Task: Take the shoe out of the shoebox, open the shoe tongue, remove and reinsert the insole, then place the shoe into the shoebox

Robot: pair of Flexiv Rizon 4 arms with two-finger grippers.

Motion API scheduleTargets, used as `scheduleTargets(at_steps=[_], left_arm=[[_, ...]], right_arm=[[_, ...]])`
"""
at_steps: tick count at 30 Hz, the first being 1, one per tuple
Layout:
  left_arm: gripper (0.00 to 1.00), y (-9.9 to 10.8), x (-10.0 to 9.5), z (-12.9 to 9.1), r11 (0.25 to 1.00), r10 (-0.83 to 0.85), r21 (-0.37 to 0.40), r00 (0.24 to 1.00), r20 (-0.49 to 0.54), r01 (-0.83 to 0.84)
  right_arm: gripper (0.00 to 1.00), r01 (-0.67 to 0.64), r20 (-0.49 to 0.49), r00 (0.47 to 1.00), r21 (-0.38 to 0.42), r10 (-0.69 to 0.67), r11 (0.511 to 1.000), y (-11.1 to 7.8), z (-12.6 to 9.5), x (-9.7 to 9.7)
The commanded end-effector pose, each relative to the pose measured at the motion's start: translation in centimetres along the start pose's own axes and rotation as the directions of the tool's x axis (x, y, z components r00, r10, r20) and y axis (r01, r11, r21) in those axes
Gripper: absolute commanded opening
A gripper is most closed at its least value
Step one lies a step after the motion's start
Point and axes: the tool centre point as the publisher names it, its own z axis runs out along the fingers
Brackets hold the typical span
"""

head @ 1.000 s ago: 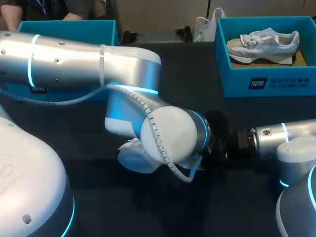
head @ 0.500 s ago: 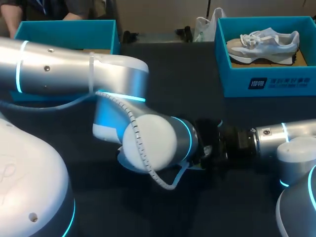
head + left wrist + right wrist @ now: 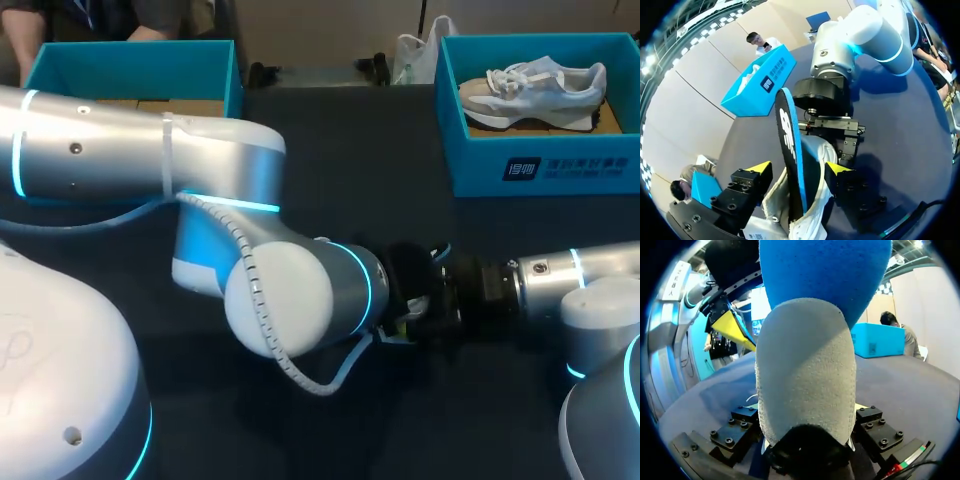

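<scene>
1. Teal cardboard shoebox (image 3: 130, 65) at the table's far left: no shoe visible inside, so take-out looks done.
2. White-and-grey fabric sneaker (image 3: 777, 200): out of the box, over the dark table (image 3: 340, 170), between the two grippers; hidden behind the left arm in the head view.
3. Right gripper (image 3: 806, 407): clamped on the sneaker's grey heel end, one finger each side.
4. Left gripper (image 3: 799, 168): spread wide, straddling the foot opening, gripping nothing as far as visible.
5. Black-topped, blue-bottomed foam insole (image 3: 790, 145): standing on edge, lower end down inside the sneaker, upper end sticking well out. Can't tell whether coming out or going back in.
6. Tongue state: not visible.
7. Left, by judgement: seat the insole flat, then return the sneaker to the shoebox.
8. Second teal box (image 3: 540, 160) far right: holds another pale shoe (image 3: 535, 90), untouched.
</scene>
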Motion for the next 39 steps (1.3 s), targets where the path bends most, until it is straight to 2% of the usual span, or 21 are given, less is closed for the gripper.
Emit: scheduleTargets(at_steps=[1, 3, 10, 39], left_arm=[[0.62, 0.8, -0.7, -0.6, 1.000, 0.000, 0.024, 1.000, -0.007, 0.000], [0.52, 0.9, -0.8, -0.5, 0.999, 0.005, 0.034, 1.000, -0.014, -0.004], [0.47, 1.3, -1.0, -0.2, 0.998, 0.004, 0.057, 1.000, -0.030, -0.003], [0.49, 1.4, 0.1, 1.0, 0.994, 0.035, 0.101, 0.999, -0.039, -0.031]], right_arm=[[0.00, -0.002, -0.001, 1.000, 0.006, 0.002, 1.000, 0.1, 0.1, 0.1], [0.00, -0.002, -0.001, 1.000, 0.006, 0.002, 1.000, 0.1, 0.1, 0.1], [0.00, -0.002, -0.001, 1.000, 0.006, 0.002, 1.000, 0.1, 0.1, 0.1], [0.00, -0.002, -0.001, 1.000, 0.006, 0.002, 1.000, 0.1, 0.1, 0.1]])
